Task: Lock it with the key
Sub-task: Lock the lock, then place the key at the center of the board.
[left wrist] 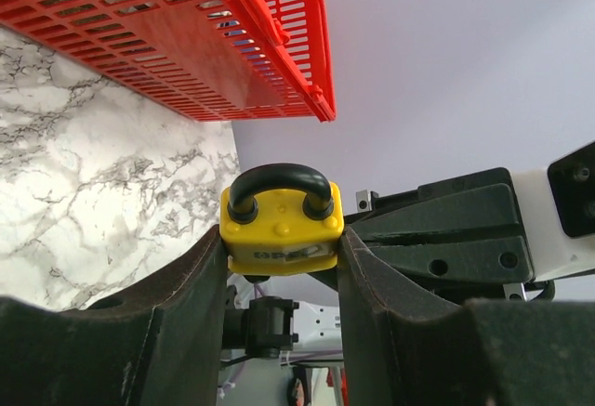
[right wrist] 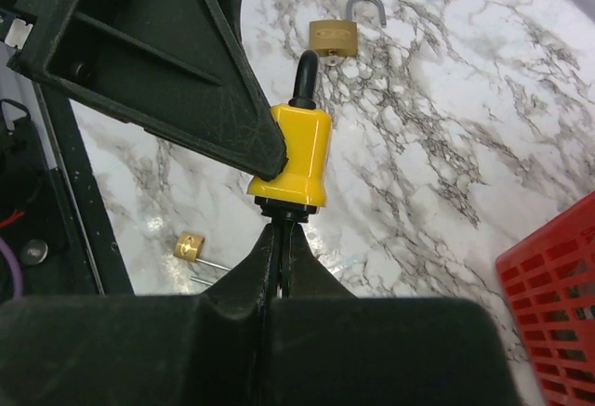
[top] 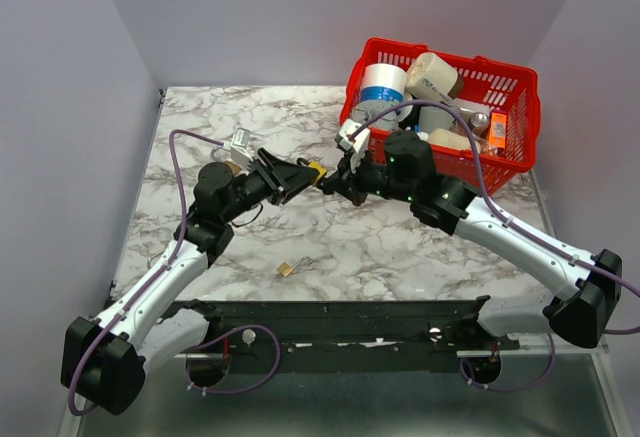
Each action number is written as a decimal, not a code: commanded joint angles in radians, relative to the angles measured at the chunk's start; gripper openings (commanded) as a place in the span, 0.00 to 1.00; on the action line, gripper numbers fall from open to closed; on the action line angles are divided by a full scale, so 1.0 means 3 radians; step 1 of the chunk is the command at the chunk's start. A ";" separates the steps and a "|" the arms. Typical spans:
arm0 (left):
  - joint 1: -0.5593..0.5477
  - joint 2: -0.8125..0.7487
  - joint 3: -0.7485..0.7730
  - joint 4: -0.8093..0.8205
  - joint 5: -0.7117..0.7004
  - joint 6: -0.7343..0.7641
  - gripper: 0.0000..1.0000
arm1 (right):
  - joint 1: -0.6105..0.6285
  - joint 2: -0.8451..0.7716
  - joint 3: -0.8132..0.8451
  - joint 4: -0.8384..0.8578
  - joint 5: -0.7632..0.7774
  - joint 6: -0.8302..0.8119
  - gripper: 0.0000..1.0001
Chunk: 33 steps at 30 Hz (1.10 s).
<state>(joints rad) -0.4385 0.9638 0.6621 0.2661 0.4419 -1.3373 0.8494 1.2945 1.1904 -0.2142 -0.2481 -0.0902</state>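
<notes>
A yellow padlock (top: pixel 316 169) with a black shackle hangs above the middle of the marble table. My left gripper (top: pixel 305 172) is shut on it, its two black fingers pressing the body's sides (left wrist: pixel 282 229). In the left wrist view both shackle legs sit in the body. My right gripper (right wrist: pixel 284 229) comes from the right and is shut on the key (right wrist: pixel 289 211). The key's dark head shows at the underside of the yellow padlock (right wrist: pixel 299 155). The key's blade is hidden.
A red basket (top: pixel 520 147) full of rolls and containers stands at the back right, close behind the right arm. A brass padlock (right wrist: pixel 335 36) with an open shackle lies on the marble. A small brass padlock with a long thin shackle lies near the front rail.
</notes>
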 commanded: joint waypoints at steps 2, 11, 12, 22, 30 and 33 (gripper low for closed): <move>0.0020 0.0090 0.0048 0.0003 -0.0256 -0.0088 0.00 | 0.0134 -0.0056 -0.0102 0.0090 0.0101 -0.0174 0.01; 0.0224 0.0213 0.0186 -0.0059 -0.0384 -0.0068 0.00 | 0.0155 -0.0280 -0.0429 0.0014 0.0295 0.0045 0.01; 0.0265 0.0218 0.0191 -0.0043 -0.0384 -0.0073 0.00 | 0.0155 -0.0341 -0.0465 0.0003 0.0285 0.0060 0.01; 0.0464 0.0127 0.0110 -0.0161 -0.0364 0.0045 0.00 | -0.0023 -0.0705 -0.0884 -0.0297 0.0811 0.0571 0.01; 0.0603 -0.0047 -0.0110 -0.0406 -0.0277 0.0229 0.00 | -0.0524 -0.1364 -0.1472 -0.0784 0.1848 0.1466 0.01; 0.0613 -0.0068 -0.0110 -0.0447 -0.0277 0.0270 0.00 | -0.0718 -0.1538 -0.1590 -0.1024 0.2094 0.1681 0.01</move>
<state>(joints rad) -0.2630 0.9737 0.6346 0.1310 0.3485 -1.2858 0.6941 0.8986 0.7494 -0.4065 0.1829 0.2630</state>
